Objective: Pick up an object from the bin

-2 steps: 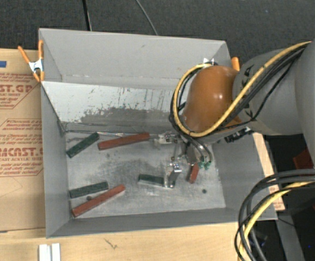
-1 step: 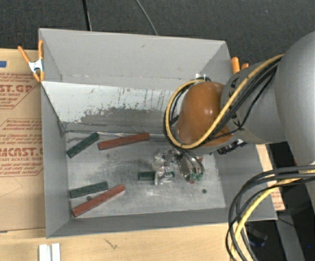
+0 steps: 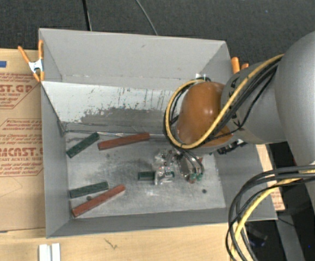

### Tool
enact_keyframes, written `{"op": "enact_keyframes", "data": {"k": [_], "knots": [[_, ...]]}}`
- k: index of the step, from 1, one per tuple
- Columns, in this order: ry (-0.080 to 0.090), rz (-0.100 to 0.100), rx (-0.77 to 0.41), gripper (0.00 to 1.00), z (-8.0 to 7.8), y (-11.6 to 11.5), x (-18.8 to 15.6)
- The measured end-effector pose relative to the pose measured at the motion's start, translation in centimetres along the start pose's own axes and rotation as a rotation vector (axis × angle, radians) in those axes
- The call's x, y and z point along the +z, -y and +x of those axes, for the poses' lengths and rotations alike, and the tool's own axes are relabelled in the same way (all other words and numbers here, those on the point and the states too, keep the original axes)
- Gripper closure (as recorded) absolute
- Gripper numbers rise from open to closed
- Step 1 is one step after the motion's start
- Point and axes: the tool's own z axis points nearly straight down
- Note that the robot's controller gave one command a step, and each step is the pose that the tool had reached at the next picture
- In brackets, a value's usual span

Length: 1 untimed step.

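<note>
Though cannot tell if fingers [image 3: 165,173] open or closed, small dark green oblong block [image 3: 145,175] just left.

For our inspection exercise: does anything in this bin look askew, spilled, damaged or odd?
Nothing looks spilled or broken. The bin has a heavily scuffed sloped back wall, and one small dark piece lies alone beside the tool.
</note>
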Motion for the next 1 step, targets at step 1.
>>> {"op": "enact_keyframes", "data": {"k": [1], "knots": [[0.001, 0.0, 0.024, 1.0, 0.3, -0.61, -11.89]]}}
